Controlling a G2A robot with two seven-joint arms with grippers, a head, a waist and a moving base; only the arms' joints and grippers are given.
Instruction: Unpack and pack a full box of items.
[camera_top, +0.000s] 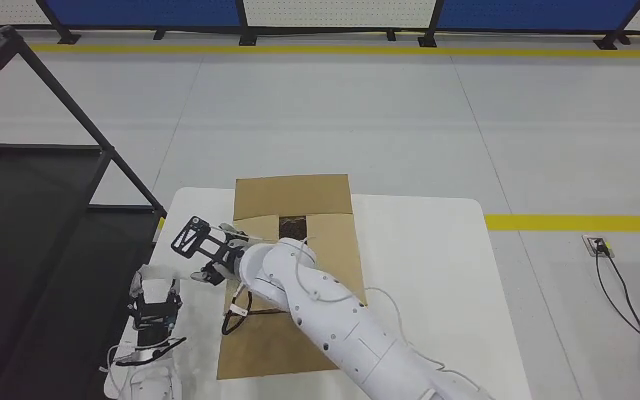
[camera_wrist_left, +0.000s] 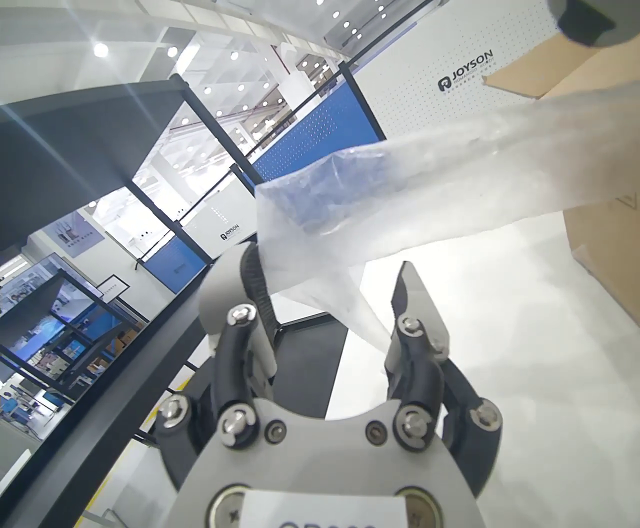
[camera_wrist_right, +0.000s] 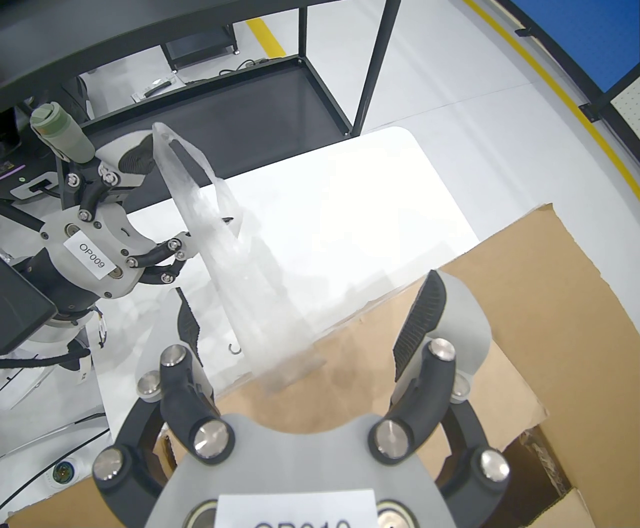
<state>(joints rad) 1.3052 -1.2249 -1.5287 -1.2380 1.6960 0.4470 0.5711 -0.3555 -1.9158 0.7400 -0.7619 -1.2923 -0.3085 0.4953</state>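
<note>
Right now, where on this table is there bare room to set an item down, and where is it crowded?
Free: the white table right of the cardboard box, out to its right edge. Crowded: the narrow strip left of the box, where the left gripper, the right gripper and a clear plastic bag meet.

Right arm (camera_top: 330, 320) lies stretched across beside left arm (camera_top: 152, 372), both jaws wide apart.

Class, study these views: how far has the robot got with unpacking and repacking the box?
Done: the box stands on the table with its flaps open. In hand: a clear plastic bag stretches between the left gripper and the open right gripper, at the box's edge. Left: the bag is not yet set down, and repacking has probably not begun.
</note>
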